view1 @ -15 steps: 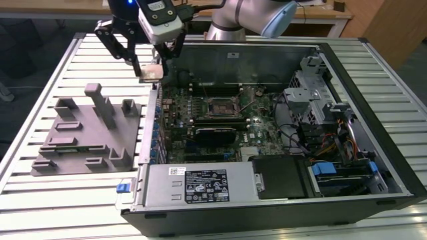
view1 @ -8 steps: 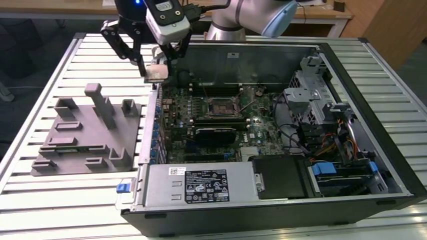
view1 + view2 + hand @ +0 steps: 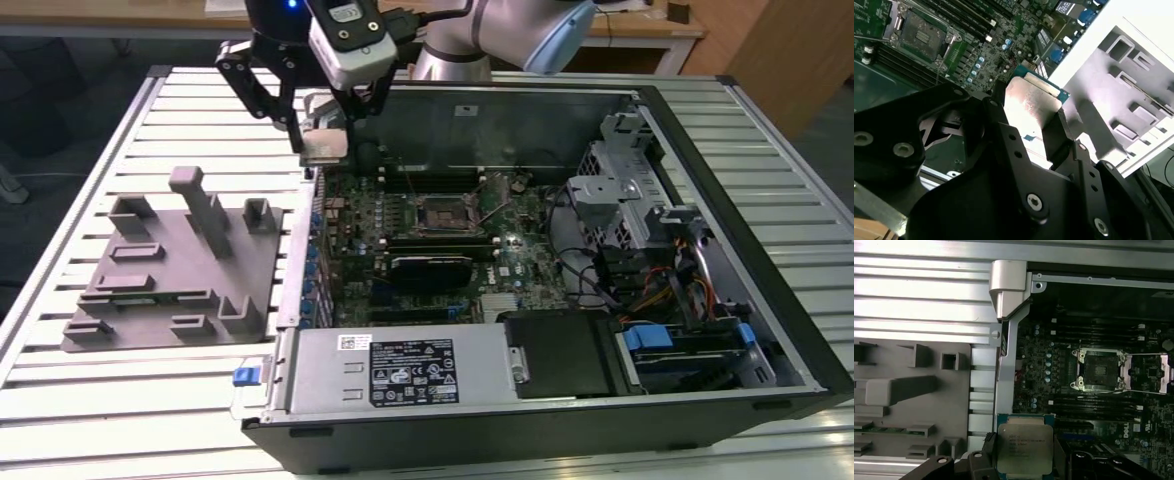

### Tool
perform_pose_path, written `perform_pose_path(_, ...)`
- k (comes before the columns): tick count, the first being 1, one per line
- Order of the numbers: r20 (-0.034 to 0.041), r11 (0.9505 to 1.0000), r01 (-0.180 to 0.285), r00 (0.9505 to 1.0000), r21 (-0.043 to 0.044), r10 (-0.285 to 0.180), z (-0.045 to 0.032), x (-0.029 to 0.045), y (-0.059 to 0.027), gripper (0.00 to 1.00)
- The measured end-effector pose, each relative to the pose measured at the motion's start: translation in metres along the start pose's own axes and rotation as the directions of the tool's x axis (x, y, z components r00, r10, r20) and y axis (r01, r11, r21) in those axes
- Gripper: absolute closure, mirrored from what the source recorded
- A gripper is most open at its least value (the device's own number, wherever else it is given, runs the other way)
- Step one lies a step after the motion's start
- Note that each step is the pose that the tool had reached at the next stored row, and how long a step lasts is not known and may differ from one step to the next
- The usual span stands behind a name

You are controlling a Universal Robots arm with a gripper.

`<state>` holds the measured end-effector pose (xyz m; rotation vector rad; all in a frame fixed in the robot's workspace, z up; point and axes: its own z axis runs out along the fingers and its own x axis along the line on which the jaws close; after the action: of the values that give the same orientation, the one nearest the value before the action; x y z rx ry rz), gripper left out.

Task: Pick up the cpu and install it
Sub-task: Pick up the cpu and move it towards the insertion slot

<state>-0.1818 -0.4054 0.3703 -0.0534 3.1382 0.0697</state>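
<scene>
In the exterior view, the gripper [image 3: 324,152] hangs above the wall of the open computer case [image 3: 767,250] on the exterior view's left. Its two fingers are pinched on the cpu [image 3: 324,146], which is held up in the air. The grey moulded tray [image 3: 160,265] lies on the slatted table [image 3: 80,400] just beside the case. The dark socket [image 3: 443,212] sits on the motherboard, well apart from the chip. A white and black label [image 3: 411,370] covers the top of the power supply, crowded with small print and symbols

In the second wrist view, the black fingers [image 3: 1056,132] press on opposite edges of the cpu [image 3: 1029,105], whose metal top glares bright. The socket [image 3: 924,35] shows beyond it with its metal frame around it

In the first wrist view, the cpu [image 3: 1024,447] carries several lines of fine engraved writing on its silver lid, with a green rim around it. The socket [image 3: 1099,370] stands open and bare, and white lettering dots the board nearby
</scene>
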Motion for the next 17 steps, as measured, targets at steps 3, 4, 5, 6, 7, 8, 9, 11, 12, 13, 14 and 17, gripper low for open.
perform_pose_path(3, 0.0, 1.0, 0.0, 1.0, 0.0, 0.0, 0.0, -0.0037, -0.0001, 0.46)
perform_pose_path(4, 0.0, 1.0, 0.0, 1.0, 0.0, 0.0, 0.0, -0.0048, -0.0002, 0.46)
perform_pose_path(5, 0.0, 1.0, 0.0, 1.0, 0.0, 0.0, 0.0, -0.0059, -0.0002, 0.46)
perform_pose_path(6, 0.0, 1.0, 0.0, 1.0, 0.0, 0.0, 0.0, -0.0071, -0.0003, 0.46)
perform_pose_path(7, 0.0, 1.0, 0.0, 1.0, 0.0, 0.0, 0.0, -0.0085, -0.0003, 0.46)
perform_pose_path(8, 0.0, 1.0, 0.0, 1.0, 0.0, 0.0, 0.0, -0.0101, -0.0003, 0.46)
perform_pose_path(9, 0.0, 1.0, 0.0, 1.0, -0.0001, 0.0, 0.0001, -0.0119, -0.0004, 0.46)
perform_pose_path(11, 0.0, 1.0, 0.0, 1.0, 0.0001, 0.0, 0.0, -0.0158, -0.0005, 0.46)
perform_pose_path(12, 0.0, 1.0, 0.0, 1.0, 0.0, 0.0, 0.0, -0.0178, -0.0006, 0.46)
perform_pose_path(13, 0.0, 1.0, 0.0, 1.0, 0.0, 0.0, 0.0001, -0.0197, -0.0007, 0.46)
perform_pose_path(14, 0.0, 1.0, 0.0, 1.0, 0.0, 0.0, 0.0, -0.0217, -0.0008, 0.46)
perform_pose_path(17, 0.0, 1.0, 0.0, 1.0, 0.0, 0.0, 0.0001, -0.0269, -0.0009, 0.46)
